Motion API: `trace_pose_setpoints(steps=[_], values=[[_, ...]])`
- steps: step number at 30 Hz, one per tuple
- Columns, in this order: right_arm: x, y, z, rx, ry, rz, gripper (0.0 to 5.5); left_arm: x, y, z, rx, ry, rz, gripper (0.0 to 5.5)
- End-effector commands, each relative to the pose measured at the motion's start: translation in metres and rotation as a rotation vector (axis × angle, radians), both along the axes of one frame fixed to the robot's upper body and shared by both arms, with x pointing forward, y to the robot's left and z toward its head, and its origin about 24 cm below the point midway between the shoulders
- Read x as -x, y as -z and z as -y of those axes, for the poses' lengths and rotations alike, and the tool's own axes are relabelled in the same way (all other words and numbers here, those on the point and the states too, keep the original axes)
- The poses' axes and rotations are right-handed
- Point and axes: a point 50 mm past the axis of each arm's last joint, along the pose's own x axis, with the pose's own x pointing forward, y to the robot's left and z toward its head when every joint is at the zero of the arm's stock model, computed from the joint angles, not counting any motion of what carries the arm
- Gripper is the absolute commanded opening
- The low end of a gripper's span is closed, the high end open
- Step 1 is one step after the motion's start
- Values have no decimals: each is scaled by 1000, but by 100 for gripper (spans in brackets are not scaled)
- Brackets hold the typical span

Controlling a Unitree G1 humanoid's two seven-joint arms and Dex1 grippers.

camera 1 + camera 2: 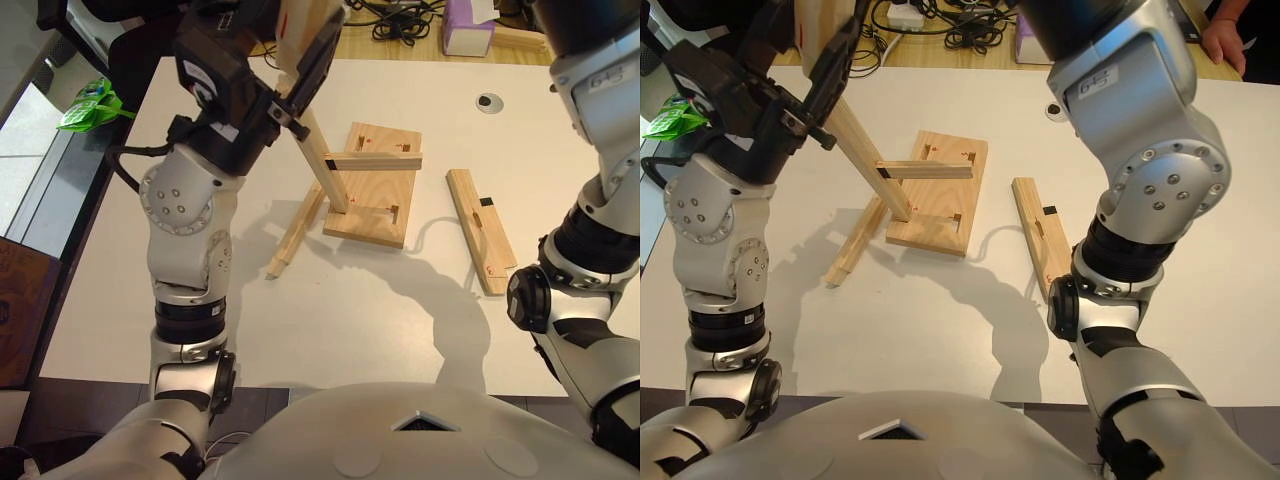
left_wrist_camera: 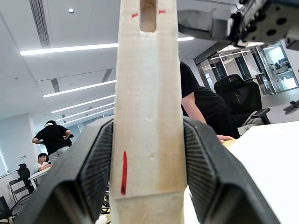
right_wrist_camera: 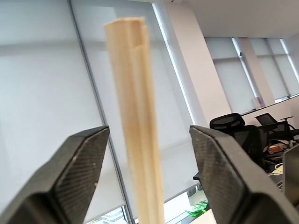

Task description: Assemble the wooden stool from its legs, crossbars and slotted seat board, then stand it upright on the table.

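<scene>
Left wrist view is showing the left gripper (image 2: 149,158) clamping 1 tilted leg (image 1: 315,140), lower end resting on the seat board (image 1: 375,215) lying on the table (image 1: 400,330), while the right gripper (image 3: 148,140) is straddling its top, fingers spread clear, probably to guide alignment.

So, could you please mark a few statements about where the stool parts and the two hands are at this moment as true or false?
1. The seat board lies flat on the table. True.
2. The left hand is clamped on a slotted wooden piece. True.
3. The stool stands upright, fully assembled. False: the parts are separate, and a loose wooden piece lies on the table to the right of the seat board.
4. The right hand is squeezed shut on the thin stick. False: its fingers stand apart, with a gap on each side of the stick.
</scene>
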Motion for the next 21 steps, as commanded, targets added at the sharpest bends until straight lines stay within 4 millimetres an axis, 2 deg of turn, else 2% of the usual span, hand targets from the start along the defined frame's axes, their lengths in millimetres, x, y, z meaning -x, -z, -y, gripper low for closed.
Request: trace_pose_setpoints(steps=[1, 11, 21], values=[[5, -6, -2, 16, -31, 31, 318, 0, 0, 1, -18, -4, 7, 206], [3, -8, 1, 30, -22, 33, 318, 4, 10, -4, -126, 8, 40, 206], [3, -9, 2, 24, -16, 37, 146, 3, 12, -5, -127, -1, 52, 206]])
